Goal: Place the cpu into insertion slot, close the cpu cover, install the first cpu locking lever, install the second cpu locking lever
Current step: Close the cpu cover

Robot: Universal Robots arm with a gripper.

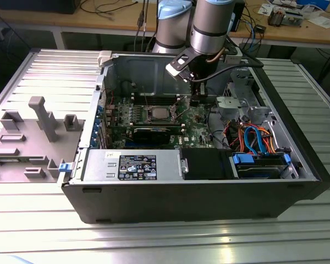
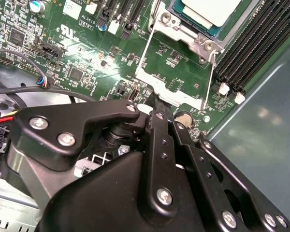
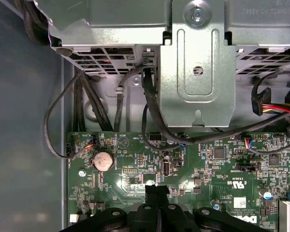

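Gripper: in the second wrist view the gripper (image 2: 157, 102) has its two black fingers (image 2: 160, 137) pressed together, and nothing shows between them. The first wrist view shows the same, with only a thin seam at the tip (image 3: 157, 189).
Gripper position: in the exterior view it (image 1: 195, 102) hangs low inside the computer case (image 1: 181, 199), over the green circuit board (image 2: 87, 58) near the board's back right corner.
Cpu cover: the cpu cover (image 2: 166, 86) is swung open, away from the socket. Green board shows through its square window. Its broad free edge lies right at the gripper tip, and I cannot tell whether the two touch.
Insertion slot: the insertion slot (image 2: 186, 34) sits just beyond the cover's hinged edge, set into the board, with its silver rim and screws uncovered.
Cpu: the cpu (image 2: 215, 8) lies seated in the insertion slot, its pale metal top facing up with nothing over it.
Memory slots: long black memory slots (image 2: 251, 53) run beside the socket, toward the board's edge.
Board details: a coin battery (image 3: 103, 159) sits near one corner of the board.
Beyond the board: a grey metal drive cage (image 3: 198, 72) stands past the board's edge, with black cables (image 3: 152, 113) running from it onto the board.
Case surroundings: the case rests on a ribbed metal table (image 1: 44, 236), with grey fixture blocks (image 1: 41, 118) at the exterior view's left.
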